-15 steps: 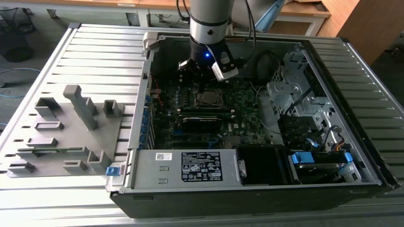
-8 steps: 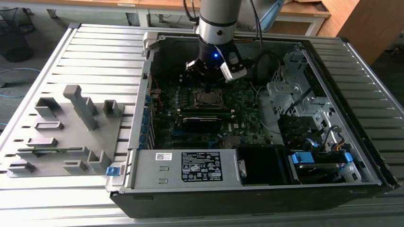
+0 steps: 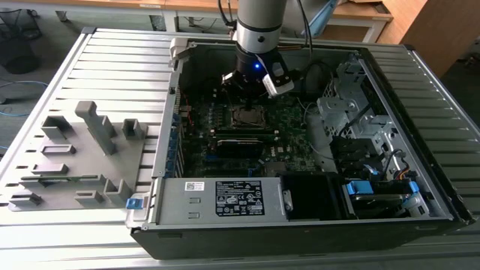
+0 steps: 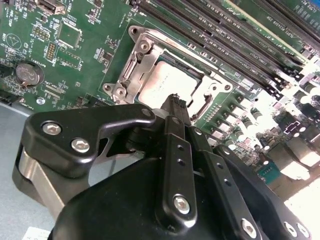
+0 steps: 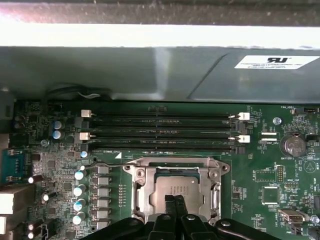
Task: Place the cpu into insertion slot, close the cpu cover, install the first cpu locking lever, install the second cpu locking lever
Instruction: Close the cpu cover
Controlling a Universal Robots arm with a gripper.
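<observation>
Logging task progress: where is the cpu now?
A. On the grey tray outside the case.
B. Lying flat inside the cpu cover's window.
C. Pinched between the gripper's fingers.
B: in the first wrist view the cpu lies flat within the window of the cpu cover, the shut gripper poised over it.

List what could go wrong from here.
1. The gripper, fingers together, sits right over the seated chip; pushing down off-centre might scrape its metal top or the cover.
2. The memory slots lie close beside the cover; a sideways slip could hit them.
</observation>
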